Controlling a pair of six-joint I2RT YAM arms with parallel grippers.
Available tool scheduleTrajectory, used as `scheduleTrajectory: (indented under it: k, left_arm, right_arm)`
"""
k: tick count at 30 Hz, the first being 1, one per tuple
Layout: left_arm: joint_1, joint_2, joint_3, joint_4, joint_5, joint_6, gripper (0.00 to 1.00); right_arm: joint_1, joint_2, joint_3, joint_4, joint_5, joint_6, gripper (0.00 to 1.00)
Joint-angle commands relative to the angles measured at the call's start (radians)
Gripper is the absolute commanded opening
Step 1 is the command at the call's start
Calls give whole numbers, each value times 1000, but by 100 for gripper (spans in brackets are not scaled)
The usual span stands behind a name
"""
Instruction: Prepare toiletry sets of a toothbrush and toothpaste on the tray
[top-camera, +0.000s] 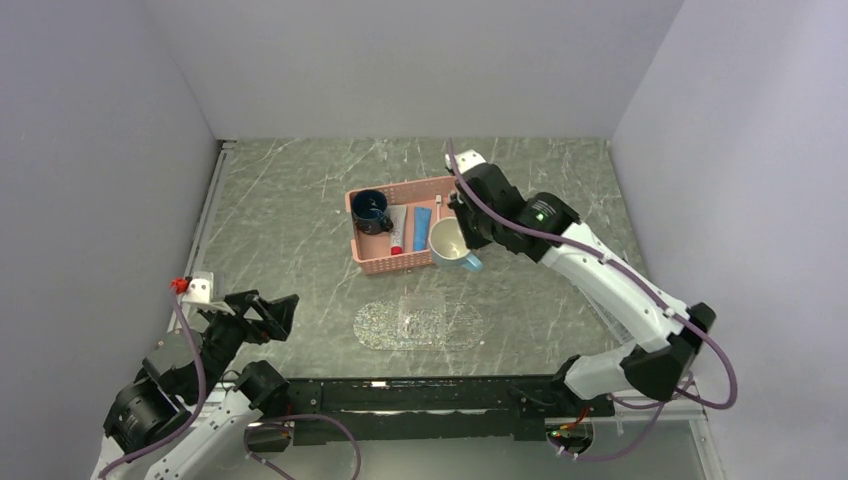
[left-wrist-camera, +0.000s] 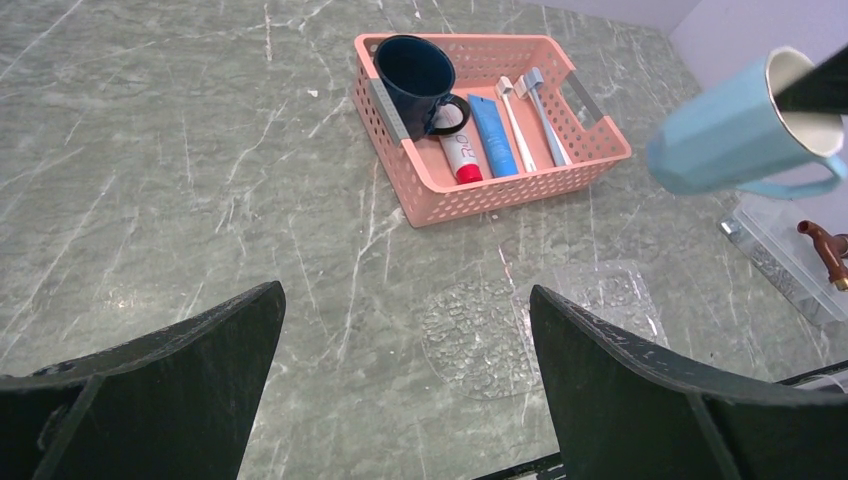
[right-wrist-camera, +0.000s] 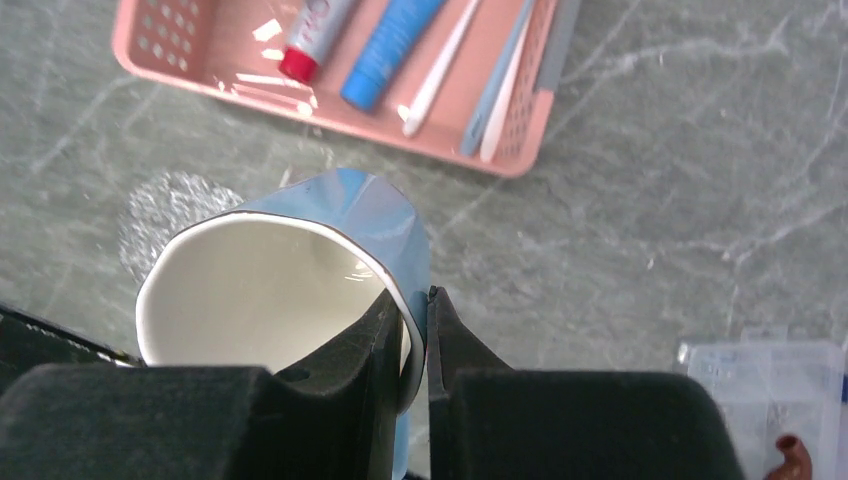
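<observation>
Clamping the rim of a light blue mug (right-wrist-camera: 270, 290), the right end effector (right-wrist-camera: 418, 305) has its fingers drawn nearly together, one inside the white interior and the other against the blue outer wall. The mug hangs tilted in the air, off the worktop (left-wrist-camera: 150, 150). In the top view it is just beside the near right corner of the pink basket (left-wrist-camera: 500, 200).

The left end effector (left-wrist-camera: 405, 295) hovers high over the near left part of the worktop, its fingers spread wide apart and well away from everything else.

Every toiletry item lies in the basket. From left to right (as the left wrist camera sees it) there is a dark blue mug (left-wrist-camera: 415, 70) in the far left corner, a white toothpaste tube (left-wrist-camera: 458, 158) with a red end, a blue toothpaste tube (left-wrist-camera: 493, 135), then a white toothbrush (left-wrist-camera: 517, 125) and a second toothbrush (left-wrist-camera: 545, 118) lying side by side along the right wall.

The tray (left-wrist-camera: 480, 335) — clear, oval, glittery — lies flat on the worktop between the basket and the arm bases, near the basket but not touching it. A clear box (left-wrist-camera: 790, 255) holding a brown piece (left-wrist-camera: 825, 245) sits toward the right edge of the worktop.
</observation>
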Motion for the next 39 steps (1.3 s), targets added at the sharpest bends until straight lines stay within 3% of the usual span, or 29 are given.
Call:
scheduleTrajectory:
  k: [1,10,22,39]
  left_arm:
    - [-1,33,2,23,7,7,99]
    - [0,44,1,26,11,9,99]
    - [1,40,0,27,11,10,99]
    - [4,45,0,29,14,12,99]
  right_arm:
    - [-1,-133,-113,20,58,64,0]
    - [-2,-278,-323,3,27,156,0]
    - [-2,-331,-555,144,-69,223,0]
    - [-2,-320,-664,237,-90,247,0]
